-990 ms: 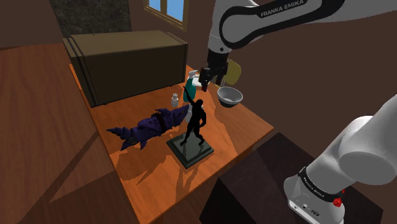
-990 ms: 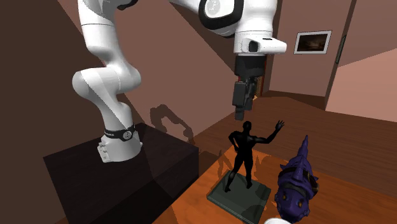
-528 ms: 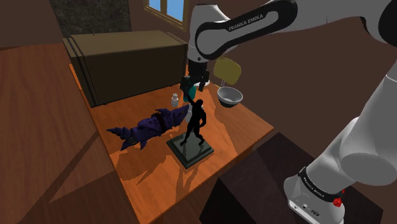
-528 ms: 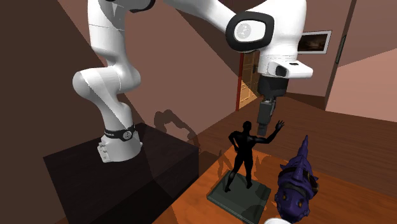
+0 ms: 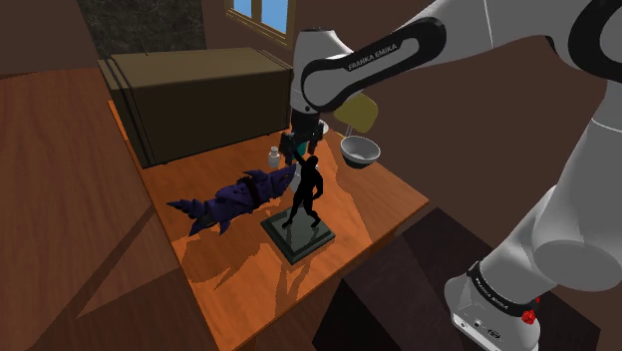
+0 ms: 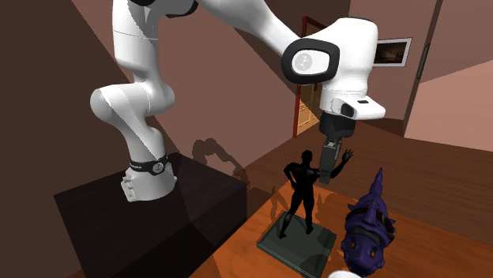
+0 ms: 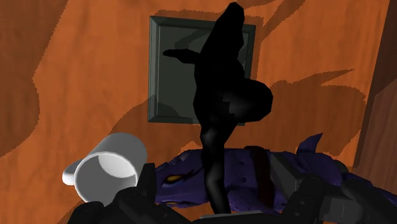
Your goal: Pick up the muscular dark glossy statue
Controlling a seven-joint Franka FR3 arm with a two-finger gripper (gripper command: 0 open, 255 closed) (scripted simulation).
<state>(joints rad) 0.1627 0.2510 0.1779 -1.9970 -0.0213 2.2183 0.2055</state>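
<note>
We see the black statue (image 5: 305, 195) of a strong man. It stands up on its dark square base (image 5: 299, 239), near the middle of the orange surface (image 5: 374, 199). One of its arms goes up high.

In the wrist view the statue (image 7: 226, 95) points up at us, and its raised arm sits between the two black fingers. The fingers stand apart and do not touch the arm, so the gripper (image 7: 222, 184) is open and holds nothing. In the second exterior view the gripper (image 6: 326, 174) hangs right by the raised arm.

A purple shark (image 5: 231, 199) lies just beside the base, on the shoulder view's left. A white cup (image 5: 274, 156) is near the shark. A shiny bowl (image 5: 359, 151) sits farther back, apart from the statue. A big brown box (image 5: 199, 95) stands behind them all.
</note>
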